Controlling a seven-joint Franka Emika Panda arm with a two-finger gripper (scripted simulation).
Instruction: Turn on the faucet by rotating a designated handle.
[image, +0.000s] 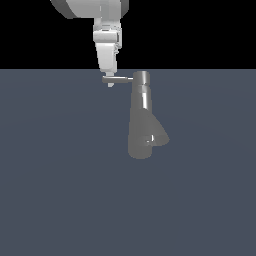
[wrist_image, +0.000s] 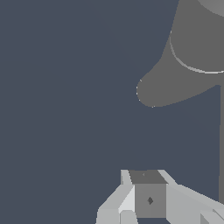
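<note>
Exterior view: the gripper (image: 110, 83) hangs at the free end of the handle (image: 119, 78), a thin rod running level out of the cap of the faucet (image: 142, 117) toward that view's left (its long axis horizontal). Whether the gripper's fingers are apart or together cannot be told. The faucet stands on the surface (image: 60, 190).

You see the faucet (image: 141, 117) as smooth grey metal with a soft satin sheen, a pale highlight running down its column, and in the wrist view its cone base (wrist_image: 188, 57) looks duller, with a thin bright edge line. Your handle (image: 121, 79) is the same smooth grey metal, slightly darker. The pincer (image: 110, 80) reads as matt white-and-grey hard plastic, and the worktop (image: 60, 190) is a flat, matt slate-blue surface without texture.
</note>
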